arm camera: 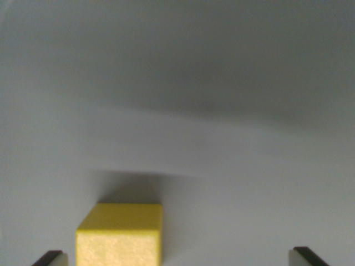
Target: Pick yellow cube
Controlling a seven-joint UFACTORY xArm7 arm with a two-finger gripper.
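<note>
At the wrist view's bottom edge, the end effector is spread wide, released, its two dark fingertips far apart. The yellow cube sits between them, nearer the left fingertip, untouched, on the pale grey counter stretching beyond.

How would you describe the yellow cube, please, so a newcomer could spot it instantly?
Look at the plain grey surface, then down to the bottom edge. The yellow cube sits there, nearer the left dark fingertip than the right; it is the only coloured thing.
</note>
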